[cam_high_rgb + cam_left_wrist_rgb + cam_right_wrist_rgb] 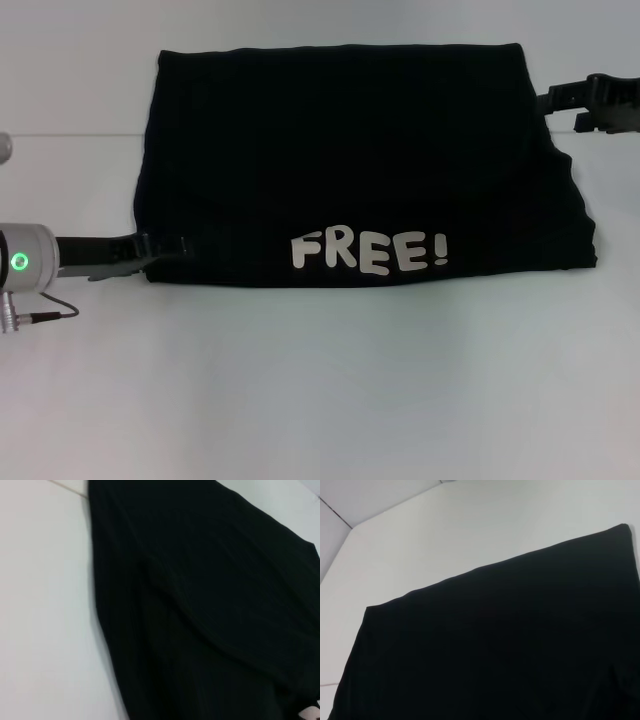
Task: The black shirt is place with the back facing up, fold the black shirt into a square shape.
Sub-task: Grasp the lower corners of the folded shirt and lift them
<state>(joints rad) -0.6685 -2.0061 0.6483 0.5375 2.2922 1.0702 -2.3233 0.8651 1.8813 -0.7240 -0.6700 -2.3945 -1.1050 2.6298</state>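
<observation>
The black shirt (350,150) lies folded into a wide block on the white table (320,400). A near flap is turned up, showing white letters "FREE!" (368,252). My left gripper (175,247) reaches in from the left and meets the shirt's near left corner. At the far right, my right gripper (552,100) sits at the shirt's upper right edge. In the left wrist view the dark cloth (210,605) shows soft creases, with a bit of white print at the corner. In the right wrist view the shirt (495,650) lies flat with a straight far edge.
Bare white tabletop runs all around the shirt, widest toward me. A thin seam (70,134) crosses the table at the left. The left arm's silver wrist (25,260), with a green light and a small cable (45,315), sits at the left edge.
</observation>
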